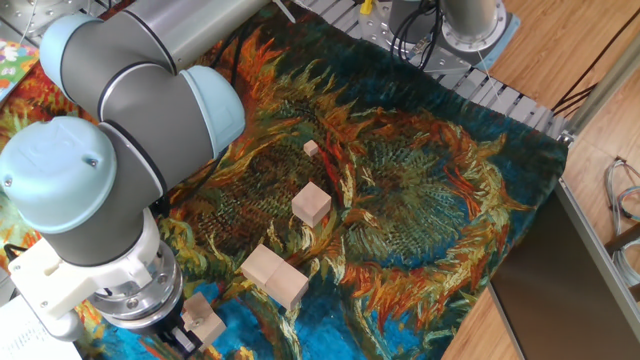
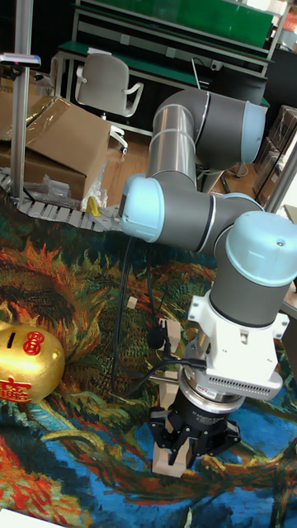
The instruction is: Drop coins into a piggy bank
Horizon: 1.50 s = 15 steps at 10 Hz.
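Sitting at the left edge of the tall fixed view: the piggy bank (image 2: pixel 29 365), shiny gold, resting on the sunflower-patterned cloth (image 1: pixel 420 210); it is hidden behind the arm in the fixed view.
Bank markings: a dark coin slot on top, a red emblem on its side and more red characters lower down, too small to read.
Coins: none can be made out in either view.
Gripper: the gripper (image 2: pixel 186 439) points straight down, to the right of the piggy bank and well apart from it; its black fingers straddle a pale wooden block (image 1: pixel 203 319), but whether they clamp it or only stand beside it I cannot tell.
Arm: the grey-and-pale-blue arm (image 1: pixel 120 130) bends over the cloth above that block.
Other blocks: a long block (image 1: pixel 274 276) lies just beside the gripper's block, a cube (image 1: pixel 311 204) farther from the gripper, and a tiny cube (image 1: pixel 311 148) beyond that.
Background: a cardboard box (image 2: pixel 62 144) and a white chair (image 2: pixel 104 85) stand behind the cloth, far beyond the bank.
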Each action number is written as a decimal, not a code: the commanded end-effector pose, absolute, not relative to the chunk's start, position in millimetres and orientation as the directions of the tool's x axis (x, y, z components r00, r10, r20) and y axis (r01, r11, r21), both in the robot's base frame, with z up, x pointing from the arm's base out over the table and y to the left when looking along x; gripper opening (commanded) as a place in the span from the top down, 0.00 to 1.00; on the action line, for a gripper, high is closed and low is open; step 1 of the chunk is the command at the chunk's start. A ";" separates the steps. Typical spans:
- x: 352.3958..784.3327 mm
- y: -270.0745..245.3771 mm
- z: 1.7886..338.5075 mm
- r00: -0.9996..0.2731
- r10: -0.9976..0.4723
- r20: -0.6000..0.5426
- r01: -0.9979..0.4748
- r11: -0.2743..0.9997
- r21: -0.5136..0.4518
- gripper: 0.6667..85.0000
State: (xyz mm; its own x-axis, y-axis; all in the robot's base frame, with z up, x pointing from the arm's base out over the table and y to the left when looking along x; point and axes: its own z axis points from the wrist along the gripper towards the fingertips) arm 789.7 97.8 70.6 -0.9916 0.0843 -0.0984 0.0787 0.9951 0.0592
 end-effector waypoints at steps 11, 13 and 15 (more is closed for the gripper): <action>787.7 102.1 70.6 -0.992 0.090 -0.090 0.082 0.993 0.088 0.68; 788.8 104.4 71.0 -0.991 0.091 -0.096 0.081 0.991 0.104 0.68; 789.7 105.1 70.6 -0.990 0.099 -0.099 0.088 0.990 0.111 0.68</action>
State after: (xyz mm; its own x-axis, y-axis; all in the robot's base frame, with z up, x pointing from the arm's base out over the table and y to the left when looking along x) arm 788.2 101.6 69.3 -0.9916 0.0876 -0.0950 0.0794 0.9930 0.0869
